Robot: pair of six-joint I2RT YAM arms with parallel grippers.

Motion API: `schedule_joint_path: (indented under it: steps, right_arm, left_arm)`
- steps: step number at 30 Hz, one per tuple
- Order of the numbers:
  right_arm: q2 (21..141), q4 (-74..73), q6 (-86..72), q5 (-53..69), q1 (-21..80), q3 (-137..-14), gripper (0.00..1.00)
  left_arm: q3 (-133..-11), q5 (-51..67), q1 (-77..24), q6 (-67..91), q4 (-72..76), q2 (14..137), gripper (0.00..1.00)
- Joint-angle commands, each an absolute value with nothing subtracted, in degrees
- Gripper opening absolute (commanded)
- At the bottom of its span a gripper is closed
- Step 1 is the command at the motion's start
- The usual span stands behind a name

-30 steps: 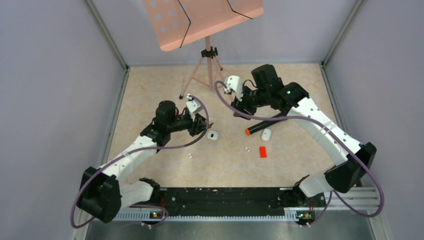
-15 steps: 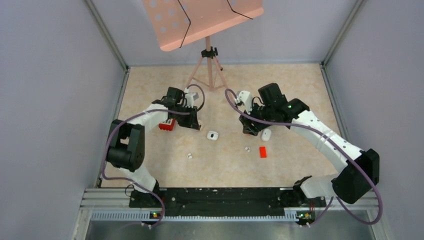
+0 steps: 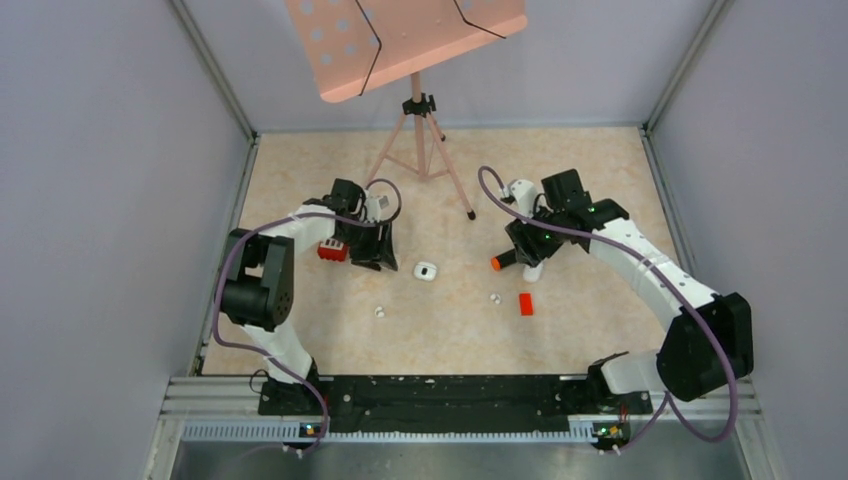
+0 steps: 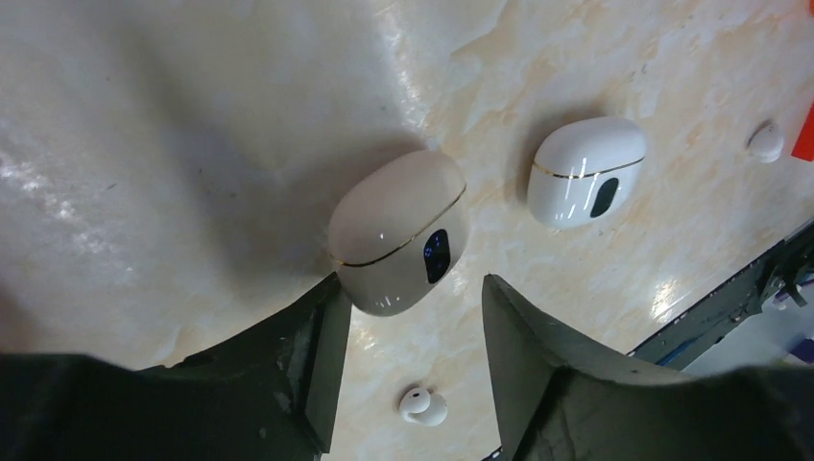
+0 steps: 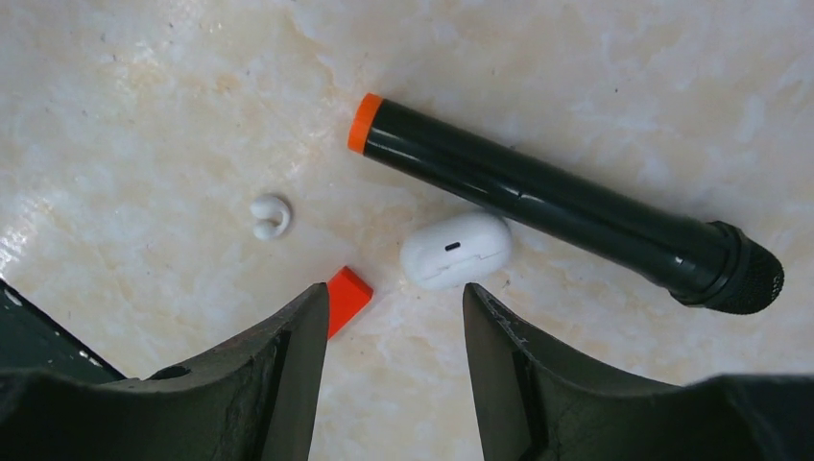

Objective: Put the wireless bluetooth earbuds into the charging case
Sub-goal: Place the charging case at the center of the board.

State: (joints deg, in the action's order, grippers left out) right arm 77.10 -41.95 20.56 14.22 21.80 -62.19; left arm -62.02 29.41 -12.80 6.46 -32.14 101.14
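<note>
My left gripper (image 3: 378, 255) (image 4: 413, 288) is open and low over the table. A beige closed charging case (image 4: 398, 233) lies just ahead of its tips, close to the left finger (image 4: 317, 355). A white earbud (image 4: 422, 405) (image 3: 379, 312) lies on the table between the fingers. A second white case (image 4: 586, 171) (image 3: 426, 270) lies further right. My right gripper (image 3: 527, 255) (image 5: 394, 293) is open and empty above a third white case (image 5: 455, 250) (image 3: 533, 270). Another earbud (image 5: 270, 216) (image 3: 495, 297) lies left of it.
A black microphone (image 5: 557, 206) (image 3: 500, 262) with an orange end lies against the third case. A small red block (image 5: 347, 298) (image 3: 526, 303) sits beside my right gripper's left finger. A red object (image 3: 332, 250) lies by the left arm. A peach music stand (image 3: 415, 110) stands at the back.
The left arm swung to the back left, then its gripper came down a little nearer. The right gripper moved right and nearer, uncovering the microphone's orange end. The left has opened wider; the right stays open.
</note>
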Motion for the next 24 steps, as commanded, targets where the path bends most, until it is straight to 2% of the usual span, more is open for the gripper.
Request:
schedule_joint_path:
  steps: [1,6,9,18,24]
  right_arm:
    - [76.8,-41.9,23.5,14.6,19.8,-60.5,0.53]
    - [71.9,-43.6,52.2,25.5,15.6,-56.3,0.5]
    - [69.3,-42.9,71.0,26.1,14.9,-52.2,0.49]
    - [76.5,-44.7,86.9,23.7,14.3,-52.4,0.47]
    - [76.8,-44.0,104.9,24.9,14.0,-48.8,0.5]
  left_arm:
    - [-63.7,24.2,-12.7,6.6,-34.5,98.2,0.61]
    - [-62.0,22.1,-12.0,4.8,-35.7,90.9,0.68]
    - [-58.9,23.3,-12.0,3.0,-34.0,84.2,0.71]
    - [-47.3,25.0,-12.9,1.3,-21.8,64.0,0.72]
    - [-46.2,27.2,-13.6,-4.3,-24.7,61.4,0.71]
